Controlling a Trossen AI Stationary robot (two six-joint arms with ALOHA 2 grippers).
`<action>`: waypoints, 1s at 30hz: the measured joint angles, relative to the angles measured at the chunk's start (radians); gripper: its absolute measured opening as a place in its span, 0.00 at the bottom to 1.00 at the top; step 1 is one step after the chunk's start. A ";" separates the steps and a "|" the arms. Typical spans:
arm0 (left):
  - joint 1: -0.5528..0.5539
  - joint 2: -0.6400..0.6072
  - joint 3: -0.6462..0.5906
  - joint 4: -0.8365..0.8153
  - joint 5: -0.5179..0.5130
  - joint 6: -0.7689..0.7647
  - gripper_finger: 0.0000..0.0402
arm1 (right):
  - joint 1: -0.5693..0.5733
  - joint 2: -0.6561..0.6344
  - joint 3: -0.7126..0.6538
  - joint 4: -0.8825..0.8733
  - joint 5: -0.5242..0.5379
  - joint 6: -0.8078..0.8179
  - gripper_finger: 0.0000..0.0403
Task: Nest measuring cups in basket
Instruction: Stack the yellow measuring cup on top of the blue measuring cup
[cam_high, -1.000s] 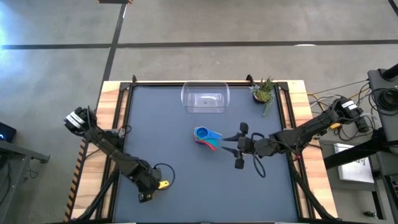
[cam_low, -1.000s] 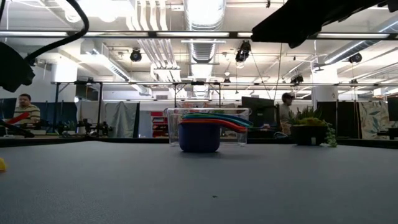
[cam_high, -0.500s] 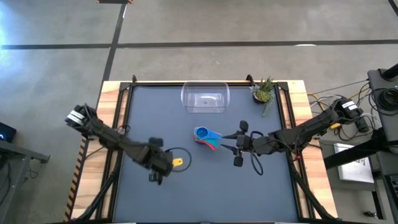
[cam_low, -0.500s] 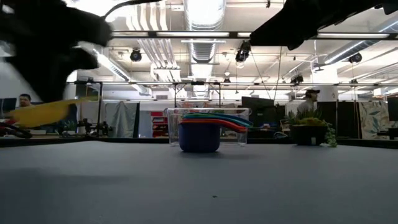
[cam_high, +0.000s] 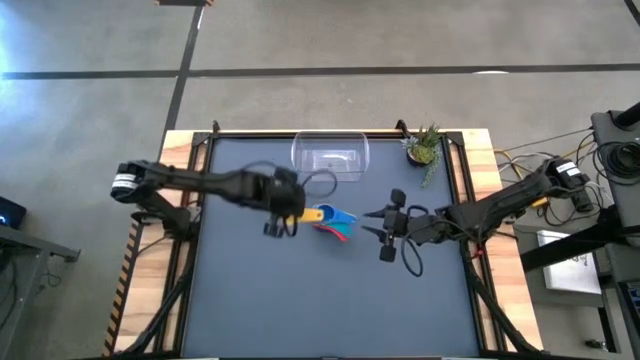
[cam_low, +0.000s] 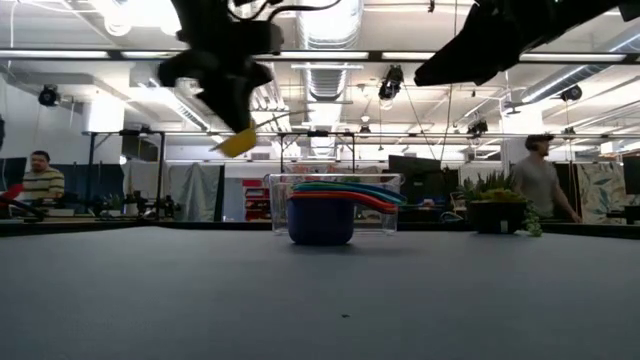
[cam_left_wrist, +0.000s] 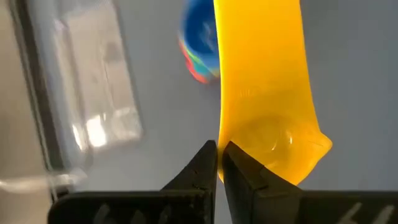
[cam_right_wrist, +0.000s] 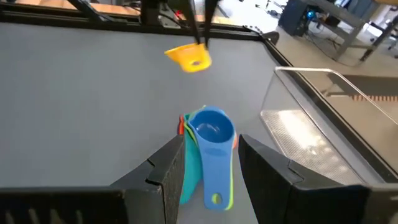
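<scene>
My left gripper (cam_high: 297, 211) hangs above the table's middle, shut on the yellow measuring cup (cam_high: 313, 213), just left of a stack of nested cups (cam_high: 336, 221). The stack has the blue cup (cam_right_wrist: 212, 130) on top, with teal and red ones under it, and its base stands on the mat. The clear basket (cam_high: 330, 157) sits at the far edge behind the stack. My right gripper (cam_high: 368, 224) is open just right of the stack, touching nothing; in its wrist view its fingers (cam_right_wrist: 163, 169) frame the cups' handles. My left gripper pinches the yellow cup between its two shut fingers (cam_left_wrist: 208, 163) at the edge of its wider end (cam_left_wrist: 231, 146), coming from above. The cup (cam_low: 238, 143) hangs below the fingers, lifted clear of the table and tilted. Its narrow end (cam_right_wrist: 196, 63) points toward the stack.
A small potted plant (cam_high: 425, 147) stands at the far right corner, right of the basket. The dark mat (cam_high: 300, 300) lies bare in front of the stack. Wooden table borders run along both sides. People move in the room beyond the table.
My left gripper has carried the yellow cup from the near left part of the mat up and toward the far right, from table height to well above it. It now hangs beside the stack. The stack and the basket have stayed in place.
</scene>
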 joint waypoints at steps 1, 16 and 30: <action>0.027 0.001 0.009 0.026 0.025 0.042 0.00 | -0.003 -0.007 0.000 -0.011 0.000 0.000 0.35; 0.189 0.226 0.137 0.198 0.311 0.380 0.00 | -0.086 -0.022 0.000 -0.066 -0.007 0.041 0.35; 0.193 0.389 0.286 0.135 0.404 0.448 0.00 | -0.090 -0.024 0.000 -0.135 -0.008 0.117 0.35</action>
